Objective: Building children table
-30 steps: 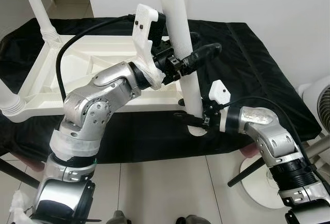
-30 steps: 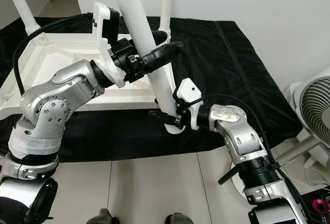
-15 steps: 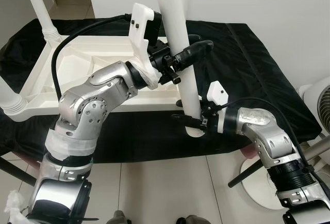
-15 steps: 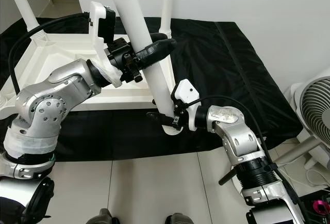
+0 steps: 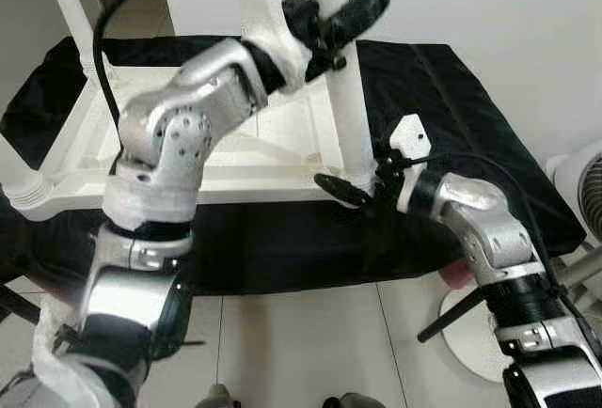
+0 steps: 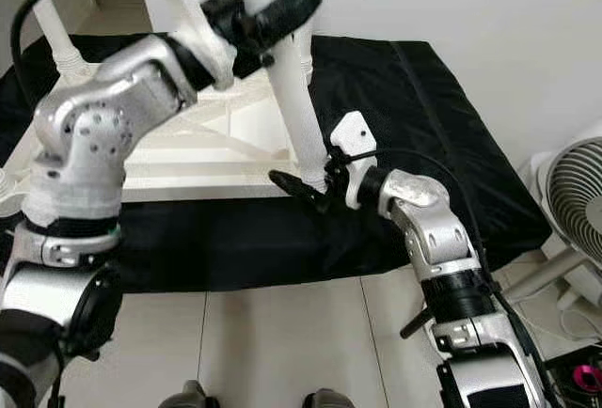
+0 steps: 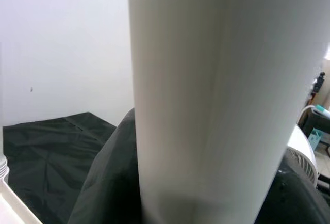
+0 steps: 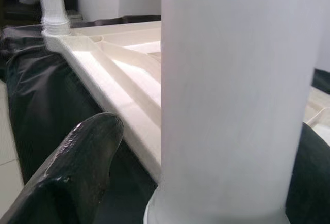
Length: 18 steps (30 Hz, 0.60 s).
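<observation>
The white children's table (image 5: 235, 159) lies upside down on a black cloth (image 5: 451, 88). A long white leg (image 5: 346, 107) stands almost upright at the table's near right corner. High on the leg, my left gripper (image 5: 340, 11) is shut, with its black fingers (image 7: 103, 182) hugging both sides. My right gripper (image 5: 356, 185) straddles the leg's foot (image 8: 227, 203) at the corner. One of its fingers (image 8: 77, 167) stands a little apart from the leg, so it is open.
Other legs rise at the back left (image 5: 68, 13), near left (image 5: 17, 178) and far right (image 6: 303, 46) corners. A white fan (image 6: 574, 192) and its round base (image 5: 480, 333) stand on the tiled floor to my right. A wall is close behind.
The leg's foot has moved from in front of the table edge onto the near right corner and the leg stands straighter. My left gripper has gone higher with it. My right gripper followed the foot.
</observation>
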{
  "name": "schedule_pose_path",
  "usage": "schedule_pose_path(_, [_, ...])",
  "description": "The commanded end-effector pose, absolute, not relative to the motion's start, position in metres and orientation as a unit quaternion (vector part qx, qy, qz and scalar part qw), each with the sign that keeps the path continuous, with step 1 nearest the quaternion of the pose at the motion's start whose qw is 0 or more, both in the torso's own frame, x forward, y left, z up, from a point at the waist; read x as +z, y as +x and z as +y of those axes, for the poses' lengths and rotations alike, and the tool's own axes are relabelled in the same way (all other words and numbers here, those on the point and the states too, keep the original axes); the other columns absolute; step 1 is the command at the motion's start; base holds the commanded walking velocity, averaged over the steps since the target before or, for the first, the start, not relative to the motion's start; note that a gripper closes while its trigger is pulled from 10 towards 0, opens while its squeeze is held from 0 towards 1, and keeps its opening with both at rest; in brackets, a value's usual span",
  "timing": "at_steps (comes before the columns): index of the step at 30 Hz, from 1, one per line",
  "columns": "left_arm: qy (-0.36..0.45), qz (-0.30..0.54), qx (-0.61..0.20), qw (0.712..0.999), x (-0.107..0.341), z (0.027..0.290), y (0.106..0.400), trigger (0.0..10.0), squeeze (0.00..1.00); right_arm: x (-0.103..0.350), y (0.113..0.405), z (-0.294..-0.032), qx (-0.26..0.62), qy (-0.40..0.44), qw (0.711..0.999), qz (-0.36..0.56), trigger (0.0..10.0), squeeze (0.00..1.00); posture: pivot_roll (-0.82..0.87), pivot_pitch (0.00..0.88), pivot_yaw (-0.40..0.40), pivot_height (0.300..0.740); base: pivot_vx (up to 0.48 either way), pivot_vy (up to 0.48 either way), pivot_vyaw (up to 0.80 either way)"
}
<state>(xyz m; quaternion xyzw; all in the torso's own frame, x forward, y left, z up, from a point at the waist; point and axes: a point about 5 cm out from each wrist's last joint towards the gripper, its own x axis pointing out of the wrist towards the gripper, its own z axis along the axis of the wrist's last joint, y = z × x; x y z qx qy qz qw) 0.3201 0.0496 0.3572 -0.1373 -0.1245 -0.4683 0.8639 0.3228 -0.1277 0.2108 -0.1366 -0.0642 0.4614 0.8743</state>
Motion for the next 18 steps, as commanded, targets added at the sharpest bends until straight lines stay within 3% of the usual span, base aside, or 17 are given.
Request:
schedule_pose_path(1, [-0.142,-0.132,-0.468,0.862,0.369,0.047,0.321,10.0,0.00,0.214,0.328,-0.128,0.444,-0.136,0.883,-0.075,10.0,0.00,-0.05,0.009,0.016,0.740,0.000,0.000,0.00])
schedule_pose_path(18, [-0.097,-0.135,-0.373,0.913,0.371,0.022,0.333,10.0,0.00,0.228,0.352,-0.112,0.243,-0.098,0.953,-0.153,10.0,0.00,-0.06,0.038,0.014,0.740,0.000,0.000,0.00])
